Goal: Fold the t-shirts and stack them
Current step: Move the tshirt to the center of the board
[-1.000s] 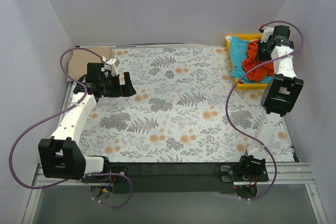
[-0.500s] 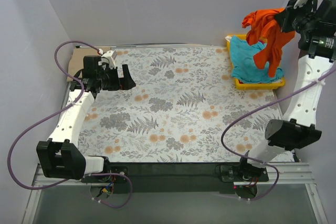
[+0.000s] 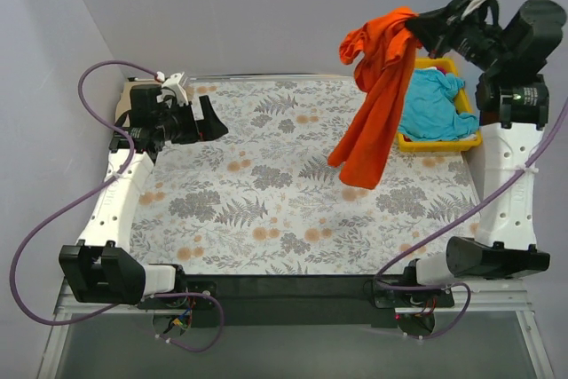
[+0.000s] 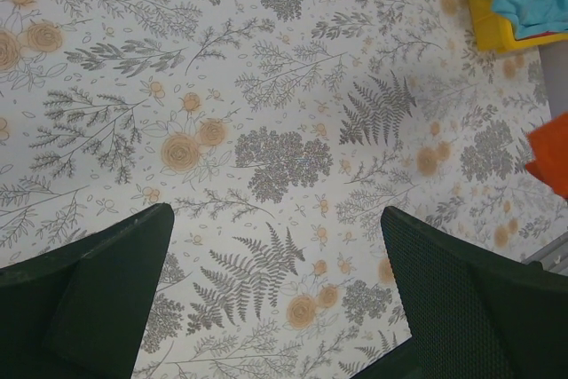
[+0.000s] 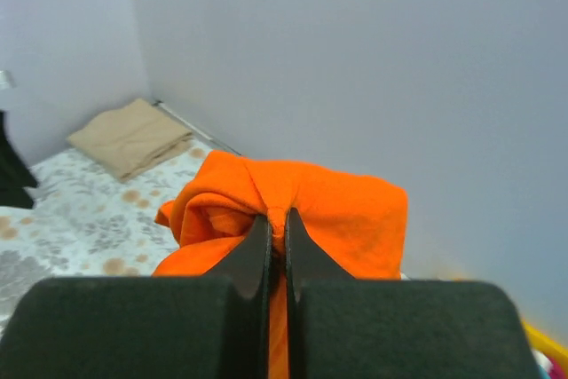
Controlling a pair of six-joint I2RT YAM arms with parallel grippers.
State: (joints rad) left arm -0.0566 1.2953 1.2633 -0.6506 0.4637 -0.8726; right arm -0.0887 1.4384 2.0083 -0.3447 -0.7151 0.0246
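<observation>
The right claw (image 5: 276,219), shut on a bunched edge of the orange-red t-shirt (image 3: 373,104), holds it high so it hangs lengthwise over the bench (image 3: 266,219), probably for laying out, while the left claw (image 4: 275,219) stands wide and empty.

No legible text, label, brand, number or sign is found in any view. On the grey cloth (image 3: 266,201) only a fern-and-flower print is seen, without lettering.

The orange-red t-shirt (image 3: 377,104) is plain, as are the turquoise t-shirt (image 3: 435,108) and the tan t-shirt (image 5: 131,137). The tray (image 3: 439,142) is yellow. The cloth (image 3: 266,193) is pale grey, printed with grey ferns and orange flowers.
</observation>
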